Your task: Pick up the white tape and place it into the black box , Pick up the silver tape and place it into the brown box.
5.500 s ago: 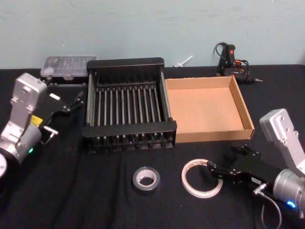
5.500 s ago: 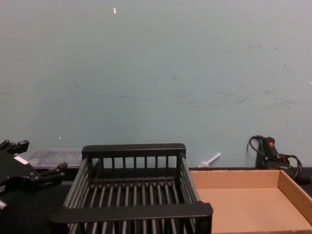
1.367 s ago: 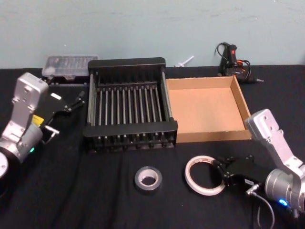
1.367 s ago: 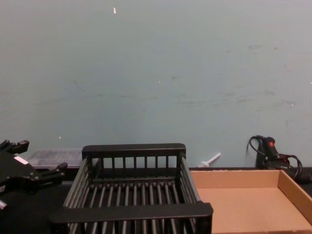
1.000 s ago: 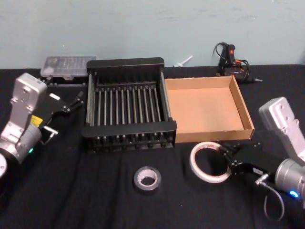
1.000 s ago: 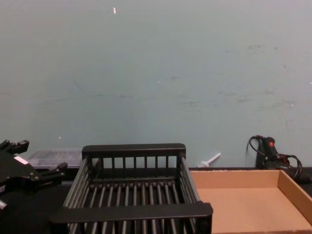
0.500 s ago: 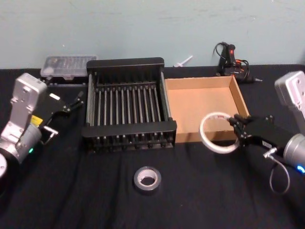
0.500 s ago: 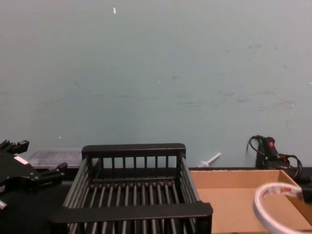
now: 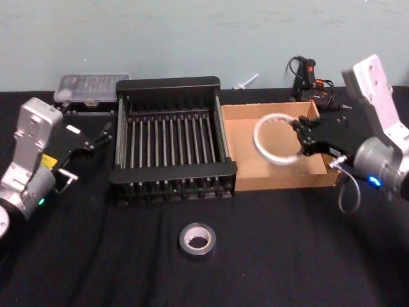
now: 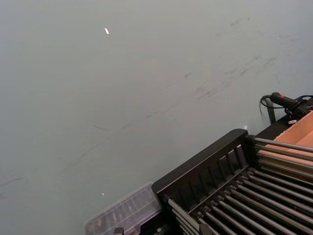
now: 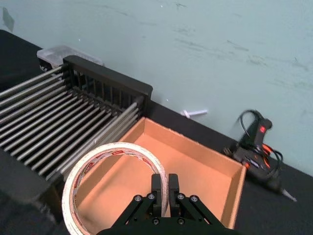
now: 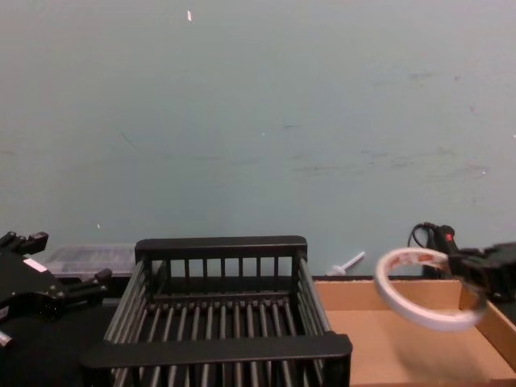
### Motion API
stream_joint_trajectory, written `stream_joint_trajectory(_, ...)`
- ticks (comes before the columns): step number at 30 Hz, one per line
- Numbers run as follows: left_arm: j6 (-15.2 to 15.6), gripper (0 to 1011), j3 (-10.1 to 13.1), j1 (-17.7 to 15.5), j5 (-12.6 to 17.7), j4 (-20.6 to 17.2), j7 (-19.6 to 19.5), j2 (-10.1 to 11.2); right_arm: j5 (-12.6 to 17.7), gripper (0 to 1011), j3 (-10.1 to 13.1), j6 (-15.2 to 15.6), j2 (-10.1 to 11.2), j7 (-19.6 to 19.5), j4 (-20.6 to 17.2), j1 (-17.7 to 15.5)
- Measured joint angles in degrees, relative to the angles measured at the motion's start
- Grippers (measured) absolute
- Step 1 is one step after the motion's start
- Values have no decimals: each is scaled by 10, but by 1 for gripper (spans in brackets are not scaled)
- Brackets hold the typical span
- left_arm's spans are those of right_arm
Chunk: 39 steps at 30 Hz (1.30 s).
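The right gripper (image 9: 300, 139), fingers clamped on the white tape (image 9: 276, 138), hangs over the brown box (image 9: 323, 144); carry it sideways over the black box (image 9: 167, 85) before releasing.

- The white tape (image 9: 276, 137), a thin flat white ring with red-orange marks on its inner core, hangs tilted in the air over the brown box, clamped at its rim by the right hand (image 9: 300, 137).
- The black box (image 9: 171, 94), a slatted basket with barred sides and thick flat rims, stands empty on the black surface (image 9: 96, 256), touching the brown box's left wall.
- The silver tape (image 9: 196, 240), a thick dull grey roll with a pale core, lies flat on the surface in front of the black box, well apart from it.
- The brown box (image 9: 243, 160), a shallow tan cardboard tray with low walls, sits empty just right of the black box.
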Motion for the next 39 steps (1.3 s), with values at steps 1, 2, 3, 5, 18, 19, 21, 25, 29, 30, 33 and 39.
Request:
stream_joint_trajectory(1, 0, 1001, 0, 0, 0, 0, 0, 0, -3, 91, -3, 0, -4, 0, 6, 7)
stream_joint_trajectory(2, 0, 1001, 0, 0, 0, 0, 0, 0, -7, 91, -9, -1, -12, 2, 18, 21)
stream_joint_trajectory(3, 0, 1001, 0, 0, 0, 0, 0, 0, -10, 91, -12, -2, -15, 3, 24, 28)
stream_joint_trajectory(5, 0, 1001, 0, 0, 0, 0, 0, 0, -14, 91, -17, -4, -23, 5, 36, 42)
stream_joint_trajectory(18, 0, 1001, 0, 0, 0, 0, 0, 0, -54, 91, -66, -36, -84, 24, 143, 141)
stream_joint_trajectory(19, 0, 1001, 0, 0, 0, 0, 0, 0, -59, 91, -72, -44, -91, 26, 154, 148)
stream_joint_trajectory(21, 0, 1001, 0, 0, 0, 0, 0, 0, -65, 91, -80, -55, -101, 30, 171, 159)
stream_joint_trajectory(25, 0, 1001, 0, 0, 0, 0, 0, 0, -73, 91, -92, -70, -120, 33, 201, 176)
stream_joint_trajectory(29, 0, 1001, 0, 0, 0, 0, 0, 0, -79, 91, -102, -83, -138, 37, 229, 190)
stream_joint_trajectory(30, 0, 1001, 0, 0, 0, 0, 0, 0, -81, 91, -104, -86, -141, 37, 235, 193)
stream_joint_trajectory(33, 0, 1001, 0, 0, 0, 0, 0, 0, -86, 91, -110, -96, -155, 39, 259, 202)
stream_joint_trajectory(39, 0, 1001, 0, 0, 0, 0, 0, 0, -93, 91, -121, -109, -176, 42, 299, 216)
